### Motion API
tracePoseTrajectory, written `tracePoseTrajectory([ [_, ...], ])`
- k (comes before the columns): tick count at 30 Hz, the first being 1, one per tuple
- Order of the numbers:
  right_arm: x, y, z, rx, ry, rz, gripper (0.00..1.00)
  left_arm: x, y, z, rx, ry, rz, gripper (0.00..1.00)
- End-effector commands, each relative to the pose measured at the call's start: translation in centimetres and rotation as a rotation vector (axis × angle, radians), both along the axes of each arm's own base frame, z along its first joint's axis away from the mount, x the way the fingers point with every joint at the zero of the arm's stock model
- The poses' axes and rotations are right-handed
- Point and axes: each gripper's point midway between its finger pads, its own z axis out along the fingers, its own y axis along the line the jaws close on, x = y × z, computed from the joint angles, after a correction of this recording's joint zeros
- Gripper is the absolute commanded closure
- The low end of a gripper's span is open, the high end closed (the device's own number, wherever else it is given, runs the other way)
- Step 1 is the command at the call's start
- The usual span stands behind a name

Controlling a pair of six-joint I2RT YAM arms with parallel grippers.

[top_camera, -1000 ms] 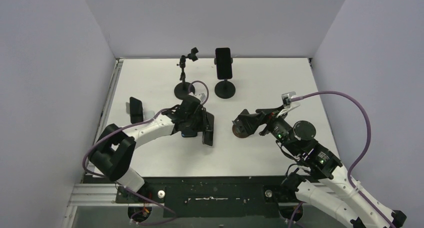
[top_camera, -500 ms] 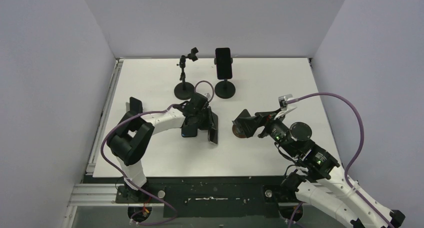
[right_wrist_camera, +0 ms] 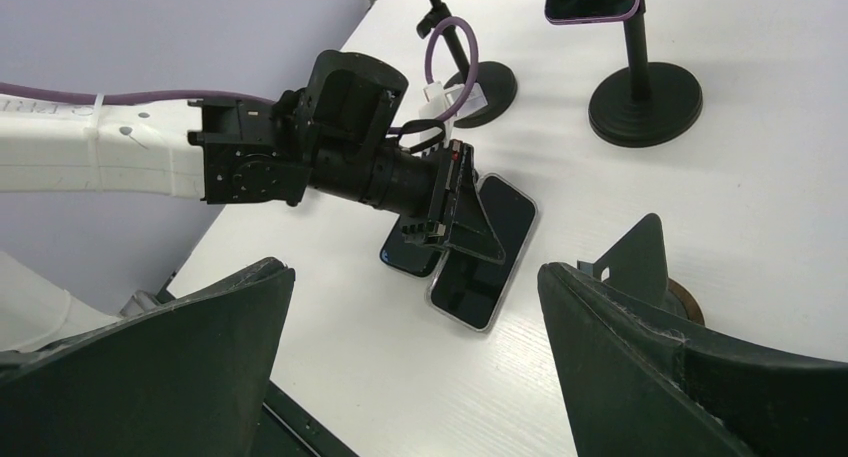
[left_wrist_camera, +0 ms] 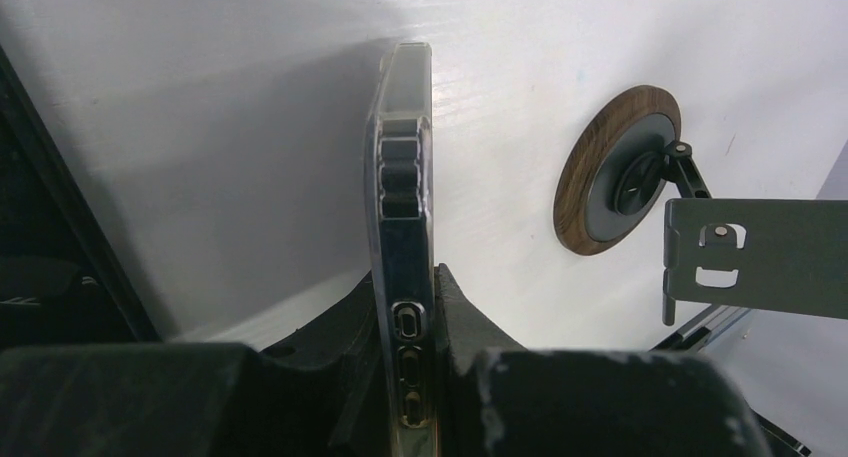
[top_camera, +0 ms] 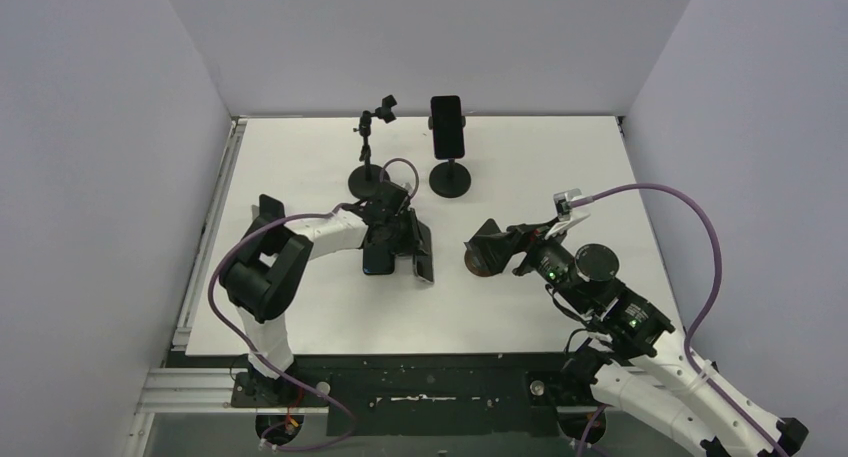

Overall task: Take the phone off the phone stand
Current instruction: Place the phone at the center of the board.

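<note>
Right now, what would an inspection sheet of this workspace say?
Surface: white table, no spills seen.
Job's things: mounted phone upright on black stand; cased phone held; flat phone lying by it; clamp stand and wood-base stand empty.
Clutter: dark slab at the left edge, partly hidden by the arm.
End effectors: left end effector shut on cased phone; right end effector open, near wood-base stand.
Cables: purple cables loop above both arms.
Surroundings: plain walls on three sides.
</note>
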Motion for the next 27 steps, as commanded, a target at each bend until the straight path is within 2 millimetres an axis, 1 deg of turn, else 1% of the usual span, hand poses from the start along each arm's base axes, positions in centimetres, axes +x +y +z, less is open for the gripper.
tracePoseTrajectory([
  [1, 0.3, 0.3, 0.4, 0.033, -0.012, -0.006, 0.0, 2.7, -2.0, 2.6, -0.094, -0.075, 0.001, 1.0],
  [5, 0.3, 0.3, 0.0, 0.036, -0.003, -0.009, 0.0, 2.9, -2.2, 2.4, -0.1, -0.071, 0.0, 1.0],
  [10, 0.4, 0.3, 0.0, 0.037, -0.002, -0.01, 0.0, 2.6, -2.1, 2.1, -0.095, -0.06, -0.008, 0.89],
  [19, 0.3, 0.3, -0.1, 0.039, 0.0, -0.01, 0.0, 2.6, -0.8, 1.7, -0.052, -0.06, -0.006, 0.79],
  [27, 0.3, 0.2, 0.0, 0.043, -0.002, -0.012, 0.0, 2.4, 0.0, 1.9, -0.026, -0.067, 0.003, 0.77],
])
